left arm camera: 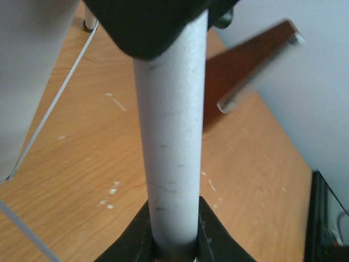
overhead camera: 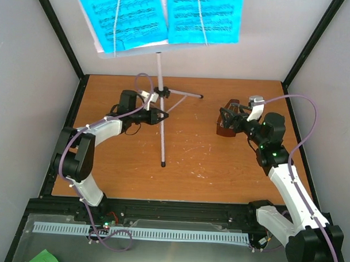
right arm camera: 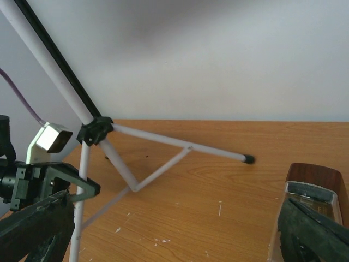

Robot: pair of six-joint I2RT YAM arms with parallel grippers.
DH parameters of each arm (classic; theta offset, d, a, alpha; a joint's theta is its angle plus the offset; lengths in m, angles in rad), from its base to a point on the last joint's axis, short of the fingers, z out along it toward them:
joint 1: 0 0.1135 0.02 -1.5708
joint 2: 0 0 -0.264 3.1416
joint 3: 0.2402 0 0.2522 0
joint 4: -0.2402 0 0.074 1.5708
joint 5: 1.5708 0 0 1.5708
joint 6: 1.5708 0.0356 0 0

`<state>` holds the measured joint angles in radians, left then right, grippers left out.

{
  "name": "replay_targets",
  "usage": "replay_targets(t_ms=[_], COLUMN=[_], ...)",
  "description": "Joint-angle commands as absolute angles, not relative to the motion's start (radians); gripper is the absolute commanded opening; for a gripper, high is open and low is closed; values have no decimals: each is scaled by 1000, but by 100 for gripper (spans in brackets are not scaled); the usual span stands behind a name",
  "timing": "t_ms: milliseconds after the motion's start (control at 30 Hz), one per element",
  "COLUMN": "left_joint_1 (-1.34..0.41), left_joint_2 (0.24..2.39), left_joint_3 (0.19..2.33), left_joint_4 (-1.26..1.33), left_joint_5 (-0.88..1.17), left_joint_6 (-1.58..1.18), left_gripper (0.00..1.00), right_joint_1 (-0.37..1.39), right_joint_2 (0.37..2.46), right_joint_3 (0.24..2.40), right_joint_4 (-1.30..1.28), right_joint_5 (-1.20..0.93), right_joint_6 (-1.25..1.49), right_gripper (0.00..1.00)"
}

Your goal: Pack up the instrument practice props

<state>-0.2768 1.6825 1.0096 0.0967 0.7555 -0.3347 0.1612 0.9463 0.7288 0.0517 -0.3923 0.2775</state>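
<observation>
Pale silver tubing of the tripod music stand (left arm camera: 172, 136) sits clenched between the left gripper's (overhead camera: 162, 115) fingers, bright blue sheet-music pages (overhead camera: 127, 17) above it, so I'd hold it upright while the spread-open right gripper (overhead camera: 230, 121) centres on the small brown pyramid metronome (right arm camera: 315, 180) beside its finger.

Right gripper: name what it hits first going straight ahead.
Probably the metronome, just ahead of one finger of the open right gripper; the legs of the music stand lie farther on.
</observation>
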Motion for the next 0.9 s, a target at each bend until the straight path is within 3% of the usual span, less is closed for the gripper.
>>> replay_targets(t_ms=[0,133,400,433,633,867], left_joint_1=[-313,-312,-318,-322,-414,-546], left_joint_2=[1694,1689,1599,1574,1447,1495], left_joint_3=[1088,1103,1044,1021,917,998], left_joint_4=[95,68,57,62,80,-21], left_joint_5=[934,903,629,585,297,-7], left_joint_6=[-156,-144,-222,-245,-350,-361], left_gripper=[1,11,64,67,73,74], right_joint_1=[160,160,160,160,160,160], right_joint_2=[909,895,874,869,827,808], right_joint_3=[745,752,761,764,748,738], right_joint_4=[14,-9,-57,-73,-141,-191], right_joint_5=[-373,-374,-375,-371,-328,-317], right_joint_6=[266,261,253,247,241,259], right_gripper=[100,100,100,100,100,100])
